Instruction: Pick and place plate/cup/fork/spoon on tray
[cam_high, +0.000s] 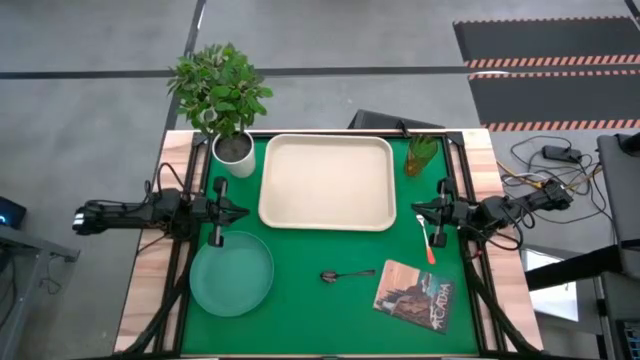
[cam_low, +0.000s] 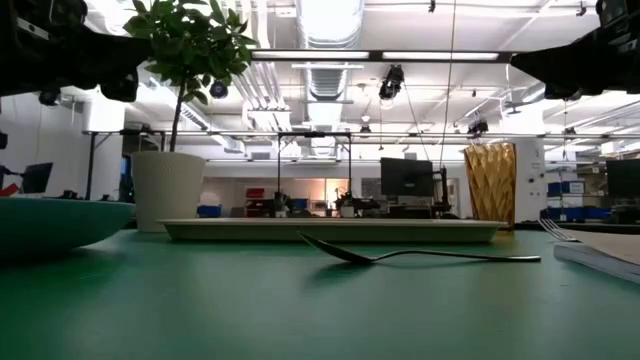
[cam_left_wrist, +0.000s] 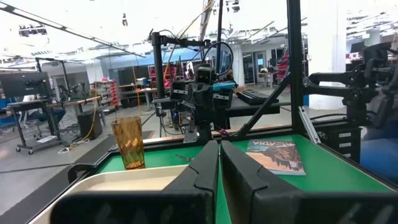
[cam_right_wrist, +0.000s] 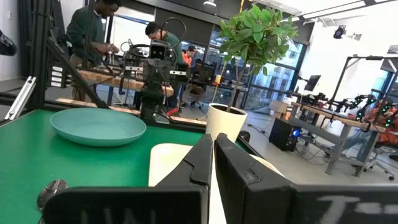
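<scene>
The cream tray (cam_high: 327, 182) lies at the table's far middle. The teal plate (cam_high: 231, 278) rests flat at the near left. The dark spoon (cam_high: 347, 274) lies near the tray's near edge, bowl toward the left. The orange-handled fork (cam_high: 430, 240) lies right of the tray. The amber cup (cam_high: 420, 155) stands upright at the tray's far right corner. My left gripper (cam_high: 243, 211) hovers shut and empty left of the tray, beyond the plate. My right gripper (cam_high: 416, 211) hovers shut and empty right of the tray, above the fork's far end.
A white pot with a green plant (cam_high: 233, 150) stands at the tray's far left corner. A brown-covered book (cam_high: 415, 296) lies at the near right. People stand beyond the table's left side in the right wrist view (cam_right_wrist: 93, 31). Green mat lies bare between plate, spoon and tray.
</scene>
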